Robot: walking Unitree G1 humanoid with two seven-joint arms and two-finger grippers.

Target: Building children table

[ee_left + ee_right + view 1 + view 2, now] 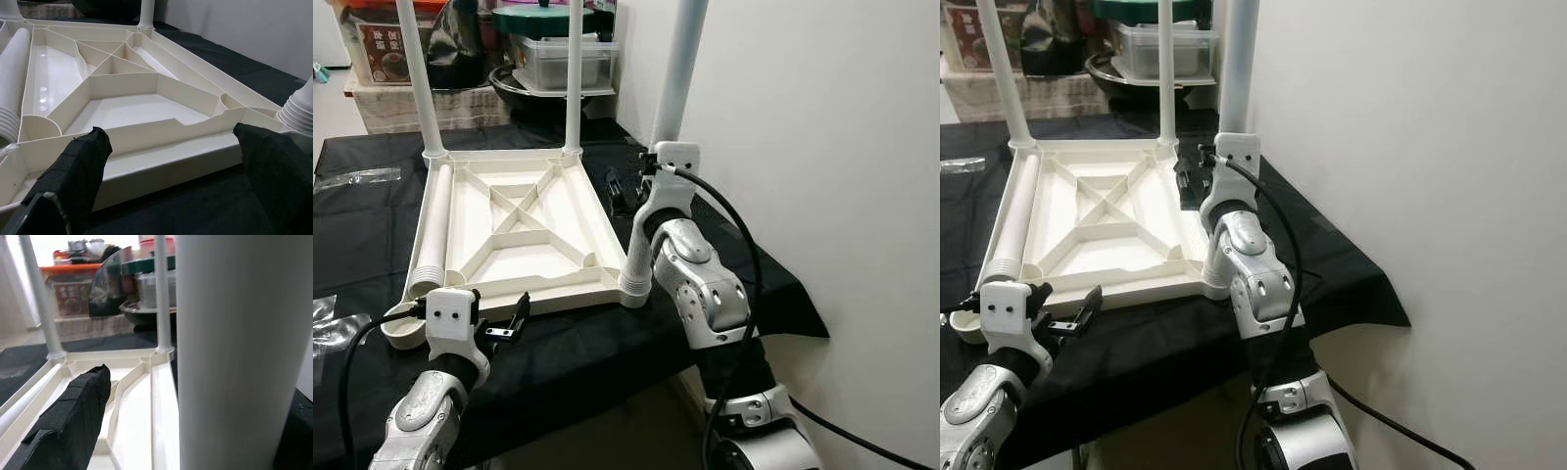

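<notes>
Because the tabletop [519, 230] lies upside down on the black cloth [597, 343], its ribbed underside faces up and the corner sockets are open to me, which is why the legs go in from above. Left of the tabletop's near edge, a loose leg [429, 230] rests along the left rim, lying flat inside it, and I judge it is waiting for the empty near-left corner. Just in front of that near edge, my left gripper [506, 325] hovers over the cloth with its fingers [83, 161] spread apart, holding nothing, probably poised to steady the frame. At the tabletop's far side, two legs [573, 78] stand upright in their sockets. At the near-right corner, a third leg [666, 147] stands upright, its ribbed foot seated in the socket. My right gripper [1197, 178] is up against this leg, one finger [68, 416] beside it; I cannot tell whether the fingers clamp it. I judge I am there to press or hold it straight.
</notes>
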